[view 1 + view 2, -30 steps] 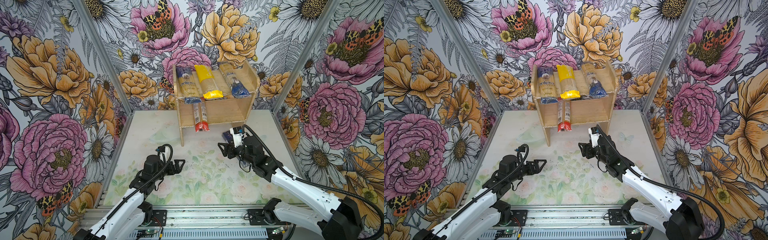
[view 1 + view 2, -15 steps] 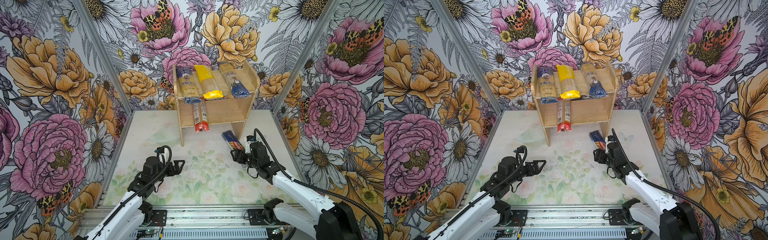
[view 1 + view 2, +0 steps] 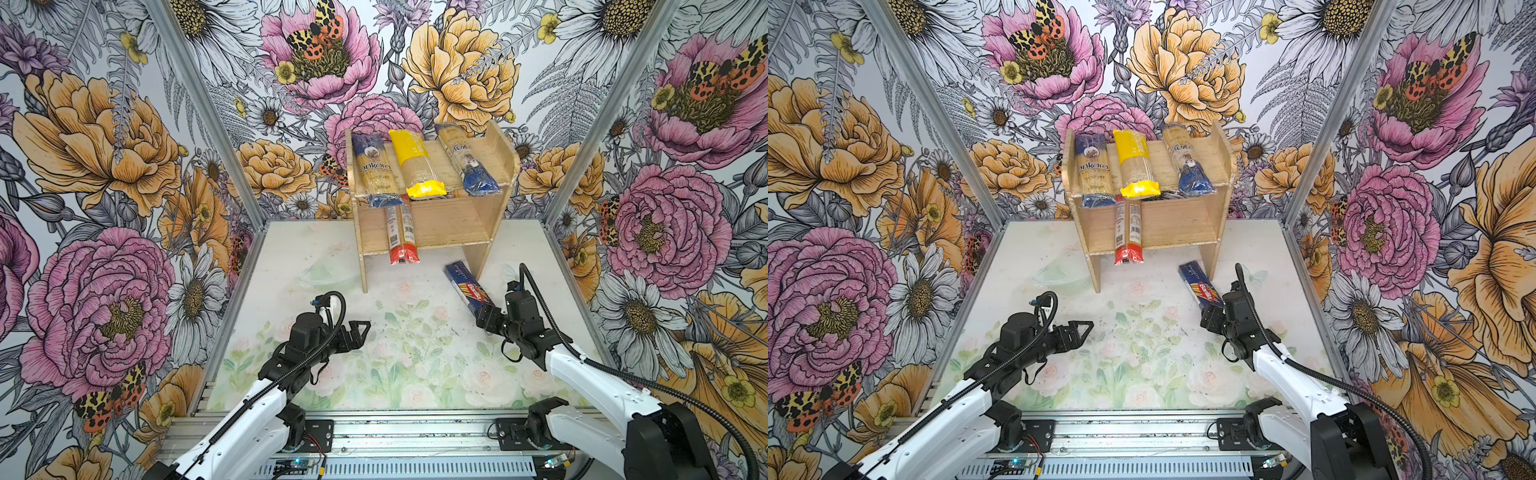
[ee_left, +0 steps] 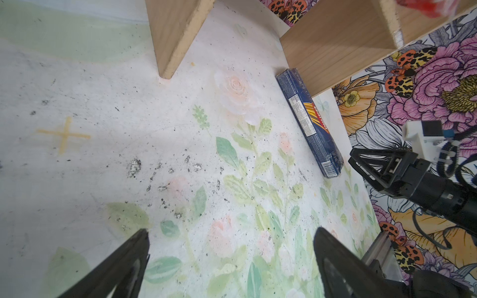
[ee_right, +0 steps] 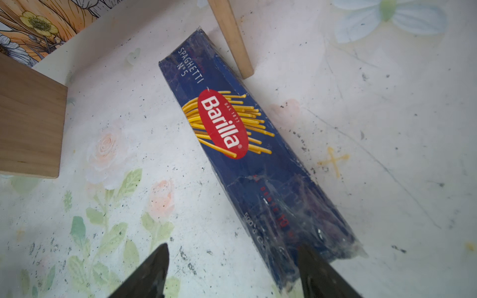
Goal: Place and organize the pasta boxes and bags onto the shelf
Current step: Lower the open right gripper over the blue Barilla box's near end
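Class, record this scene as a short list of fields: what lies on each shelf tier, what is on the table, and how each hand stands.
Top tier: ankara bag, yellow-ended bag, slimmer blue-ended bag, side by side
Lower tier: red-ended pack, overhanging the front edge
Table: Barilla pack, flat beside the shelf leg
Left hand: open, empty
Right hand: open, at the Barilla pack's near end
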`<move>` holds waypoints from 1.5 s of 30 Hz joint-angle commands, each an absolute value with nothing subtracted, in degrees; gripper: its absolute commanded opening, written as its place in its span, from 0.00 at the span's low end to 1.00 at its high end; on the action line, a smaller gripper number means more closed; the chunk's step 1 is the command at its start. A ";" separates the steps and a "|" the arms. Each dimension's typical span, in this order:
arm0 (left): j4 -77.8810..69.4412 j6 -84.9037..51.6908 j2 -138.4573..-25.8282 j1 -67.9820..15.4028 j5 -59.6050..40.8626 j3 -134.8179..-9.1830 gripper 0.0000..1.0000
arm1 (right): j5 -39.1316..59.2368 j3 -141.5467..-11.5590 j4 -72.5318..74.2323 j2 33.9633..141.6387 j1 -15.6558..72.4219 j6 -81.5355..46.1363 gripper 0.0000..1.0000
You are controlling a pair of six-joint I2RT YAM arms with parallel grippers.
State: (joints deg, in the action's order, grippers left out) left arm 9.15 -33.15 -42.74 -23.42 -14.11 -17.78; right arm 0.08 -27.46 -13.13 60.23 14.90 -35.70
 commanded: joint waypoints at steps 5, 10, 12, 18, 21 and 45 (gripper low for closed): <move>6.65 -33.79 -44.64 -24.36 -12.29 -20.06 0.99 | -3.16 -27.00 -14.09 62.30 11.84 -36.91 0.82; 5.59 -33.93 -46.20 -24.57 -12.05 -20.50 0.99 | -3.51 -28.54 -14.16 66.45 10.46 -35.57 0.84; 5.16 -34.00 -46.90 -24.70 -12.06 -20.57 0.99 | -3.52 -29.44 -14.15 68.50 10.03 -34.85 0.84; 4.53 -33.93 -48.34 -24.91 -12.02 -21.03 0.99 | -3.06 -32.47 -14.19 72.75 9.34 -31.80 0.86; 4.23 -33.97 -48.67 -25.05 -11.90 -21.03 0.99 | -2.78 -33.55 -14.09 73.37 9.39 -30.07 0.87; 1.83 -34.34 -50.12 -26.19 -11.96 -20.14 0.99 | -2.57 -32.39 -10.99 76.30 20.07 -29.84 0.87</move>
State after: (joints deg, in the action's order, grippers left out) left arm 3.53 -34.20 -50.61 -25.76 -12.86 -19.64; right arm -0.89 -32.64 -13.85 76.69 19.16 -29.50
